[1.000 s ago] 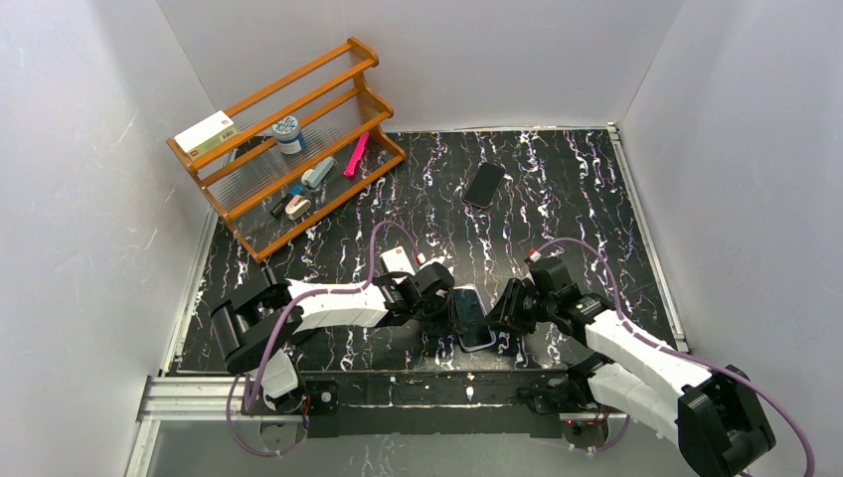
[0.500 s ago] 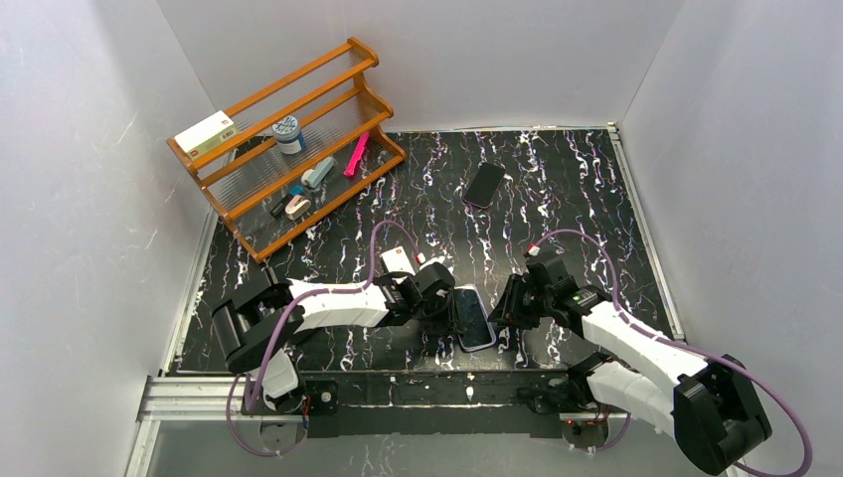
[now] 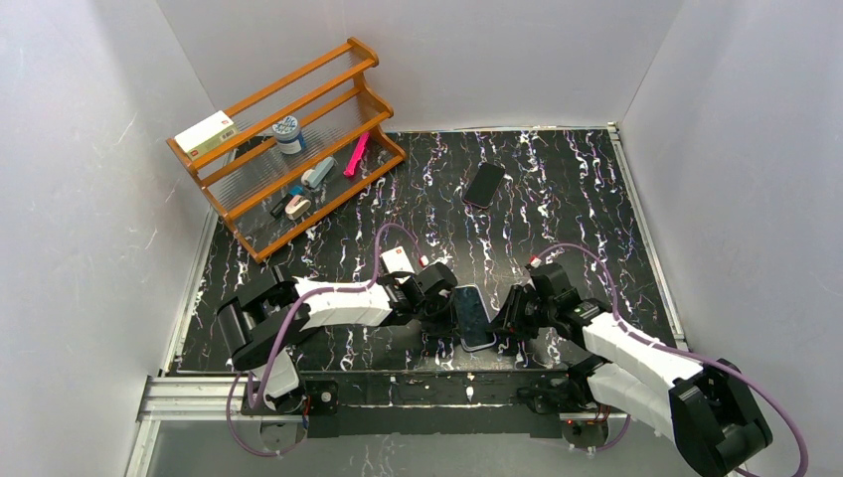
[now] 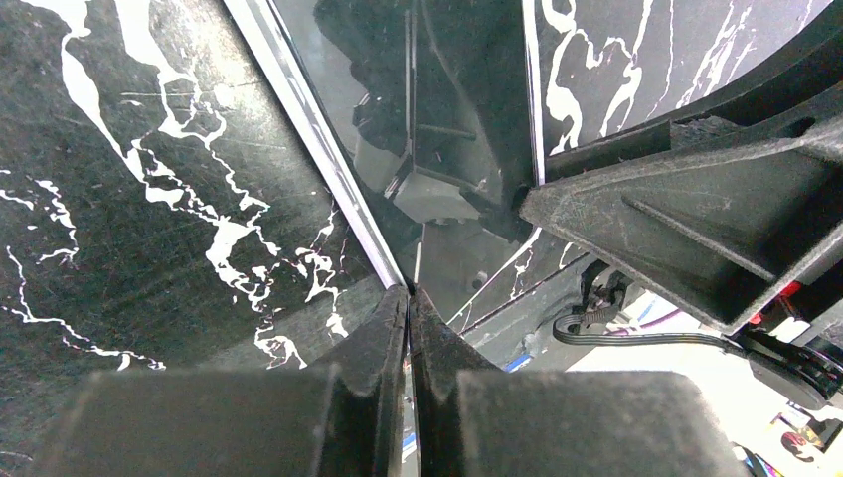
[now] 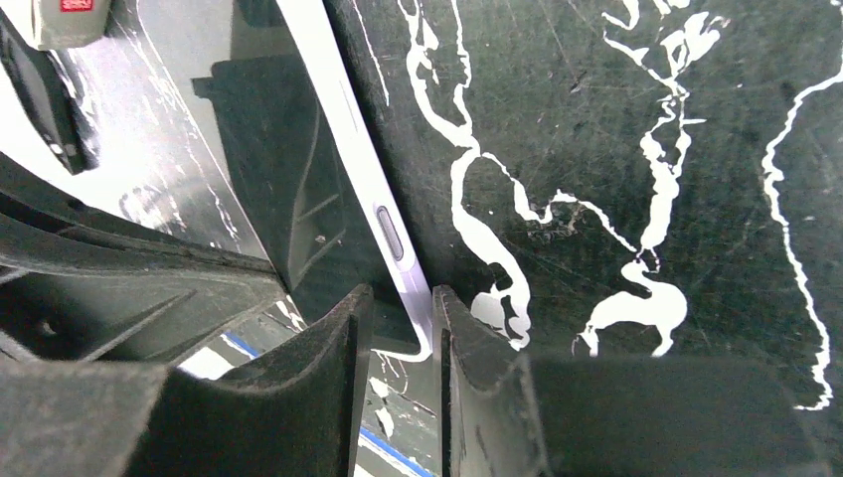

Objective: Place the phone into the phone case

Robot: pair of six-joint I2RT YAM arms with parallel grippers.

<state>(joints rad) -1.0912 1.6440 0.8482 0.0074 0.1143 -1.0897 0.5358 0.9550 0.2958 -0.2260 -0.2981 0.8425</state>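
A: Where does the top camera look from?
B: High up, down on the whole tabletop (image 3: 557, 199). The two wrist cameras look from very close, and all three see the phone (image 3: 473, 317)

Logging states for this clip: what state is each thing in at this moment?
phone: on table, screen up, outside the case.
phone case: lying at the far side, no phone in it.
left gripper: shut, tips at phone's edge.
right gripper: part open, at phone's other edge.
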